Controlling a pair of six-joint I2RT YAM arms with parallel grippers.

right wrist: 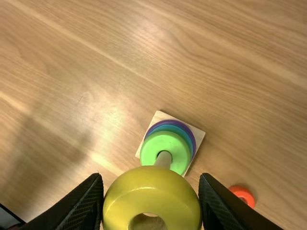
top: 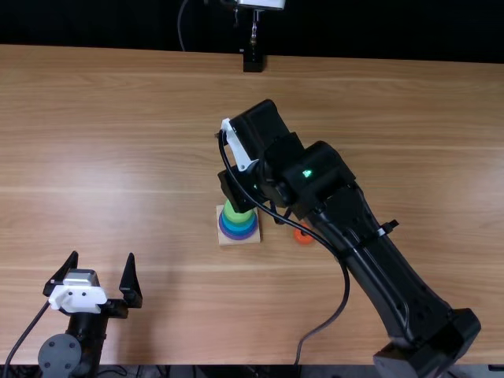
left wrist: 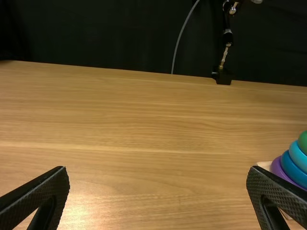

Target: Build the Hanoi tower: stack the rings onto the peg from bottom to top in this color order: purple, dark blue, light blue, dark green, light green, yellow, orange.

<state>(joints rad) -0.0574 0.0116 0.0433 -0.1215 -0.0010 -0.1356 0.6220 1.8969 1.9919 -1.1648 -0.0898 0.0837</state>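
Observation:
My left gripper (top: 96, 276) rests open near the table's left front corner; its open fingers frame bare wood in the left wrist view (left wrist: 158, 196). The right arm's gripper (top: 272, 209) is above the peg base (top: 239, 241), its fingers largely hidden from above. In the right wrist view that gripper (right wrist: 151, 203) is shut on the yellow ring (right wrist: 148, 184), held close to the peg (right wrist: 163, 159). The peg's tip is partly covered by the yellow ring. A light green ring (right wrist: 152, 143) tops the stack, with blue rings and a purple ring (right wrist: 193, 139) below. The orange ring (right wrist: 243, 195) lies loose beside the base.
The right arm (top: 370, 252) stretches across the table from the front right, over the stack, with a cable looping beside it. A black stand (top: 253, 61) is at the table's far edge.

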